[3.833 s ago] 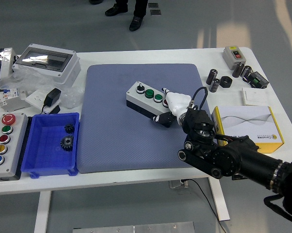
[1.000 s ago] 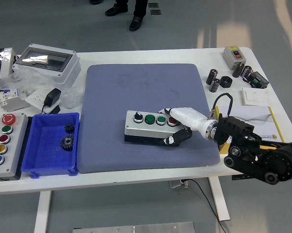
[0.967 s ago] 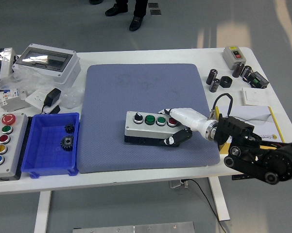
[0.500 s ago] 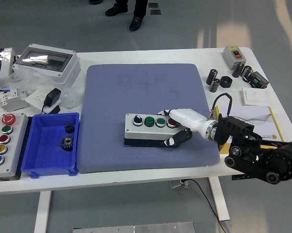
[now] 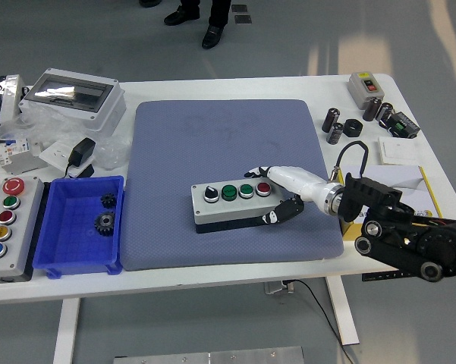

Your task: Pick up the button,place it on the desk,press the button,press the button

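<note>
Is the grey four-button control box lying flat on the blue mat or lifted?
Flat: the grey control box rests on the blue mat, buttons up, right hand gripping its end.

Your right arm (image 5: 410,239) runs off the frame's right edge; the person (image 5: 201,15) at top shows only shoes and legs.

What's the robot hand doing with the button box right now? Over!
Right hand clamped on the button box's right end. Box flat on the blue mat. Left hand out of view. Nothing blocking.
</note>
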